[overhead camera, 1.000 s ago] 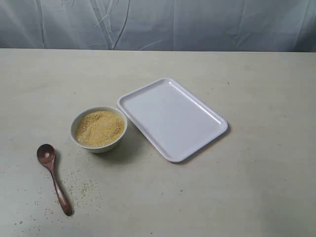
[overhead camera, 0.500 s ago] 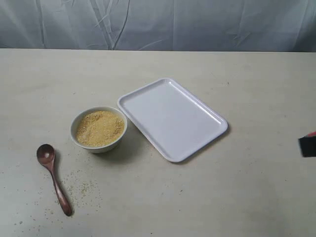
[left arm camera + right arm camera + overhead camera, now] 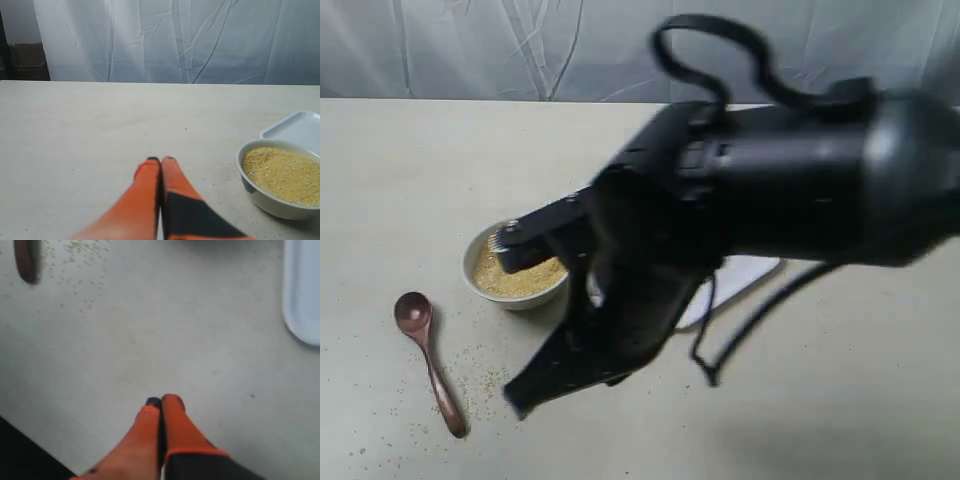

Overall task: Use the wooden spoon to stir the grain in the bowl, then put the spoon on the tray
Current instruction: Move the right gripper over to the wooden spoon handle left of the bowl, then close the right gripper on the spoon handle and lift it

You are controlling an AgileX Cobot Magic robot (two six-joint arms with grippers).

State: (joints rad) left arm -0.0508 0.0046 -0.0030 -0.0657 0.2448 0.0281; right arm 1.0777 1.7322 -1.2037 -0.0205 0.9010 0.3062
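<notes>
The right arm (image 3: 770, 190), absent a moment ago, now sweeps across the tray (image 3: 305, 285) with the right gripper (image 3: 161, 401) closed and empty; the wooden spoon (image 3: 430, 365) lies untouched on the table (image 3: 820, 420) near the bowl (image 3: 515, 297), so pickup is pending.

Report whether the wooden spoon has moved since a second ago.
No. The wooden spoon lies at the same spot and angle, apart from the bowl, toward the view's lower left.
</notes>
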